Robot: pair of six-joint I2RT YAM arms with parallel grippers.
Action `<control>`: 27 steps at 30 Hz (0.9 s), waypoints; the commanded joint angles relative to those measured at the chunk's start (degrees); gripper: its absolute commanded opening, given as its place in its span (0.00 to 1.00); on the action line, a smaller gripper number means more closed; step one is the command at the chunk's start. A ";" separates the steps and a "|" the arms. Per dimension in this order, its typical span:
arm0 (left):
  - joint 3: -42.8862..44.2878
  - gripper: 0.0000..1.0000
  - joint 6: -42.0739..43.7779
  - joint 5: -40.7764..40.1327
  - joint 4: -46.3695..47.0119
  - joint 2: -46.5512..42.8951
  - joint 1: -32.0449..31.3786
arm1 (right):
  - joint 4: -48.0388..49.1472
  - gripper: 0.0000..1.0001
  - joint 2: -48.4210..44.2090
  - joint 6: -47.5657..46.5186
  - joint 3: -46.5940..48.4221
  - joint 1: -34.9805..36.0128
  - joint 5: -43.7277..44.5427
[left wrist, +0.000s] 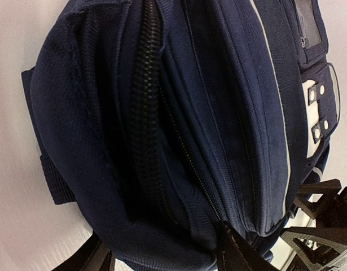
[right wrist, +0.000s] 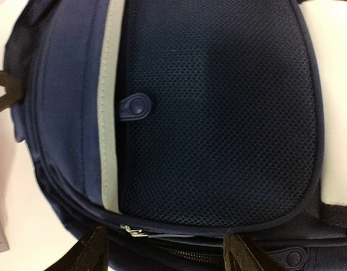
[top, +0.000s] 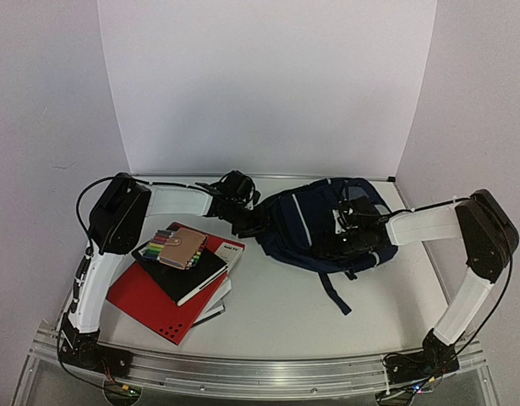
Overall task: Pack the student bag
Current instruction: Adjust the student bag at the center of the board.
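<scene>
Seen from above, at the far left of the white surface (top: 276, 330) lies a loose stack not yet packed: a red folder (top: 145, 300) at the bottom, a black notebook (top: 179, 271) on it, and a tan case (top: 183, 249) with coloured pens on top. Just right of the stack my left hand (left wrist: 162, 257) reaches the left end of the student bag (top: 306, 228), which lies on its side in the middle of the surface, towards the back. In the left wrist view its two fingers stand partly apart, with the bag's rounded navy edge bulging between them; I cannot tell whether they pinch the fabric or only straddle it. A heavy black zip (left wrist: 144, 113) runs up the bag there and looks closed. Further right, my right hand (right wrist: 167, 254) sits on top of the bag, fingers apart over a dark mesh pocket (right wrist: 218, 113), and again I cannot tell if anything is gripped. A small metal zip pull (right wrist: 132, 230) shows close to one finger. A black strap (top: 334, 296) trails towards me. I judge we are at the opening step: next, one hand must steady the bag while the other takes a pull and draws the zip open
</scene>
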 commanded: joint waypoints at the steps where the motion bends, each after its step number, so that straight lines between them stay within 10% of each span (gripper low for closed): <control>1: 2.91 0.48 -0.27 2.13 1.35 1.63 -0.17 | 5.41 0.67 1.05 -1.62 -0.73 0.41 -8.71; 12: 1.66 0.15 -1.23 2.44 2.37 0.89 -0.19 | 6.63 0.62 2.83 -3.23 0.21 0.95 -13.34; 27: -0.58 0.08 -2.42 3.31 4.10 -0.65 -0.39 | 7.95 0.32 5.25 -3.82 0.79 2.72 -1.53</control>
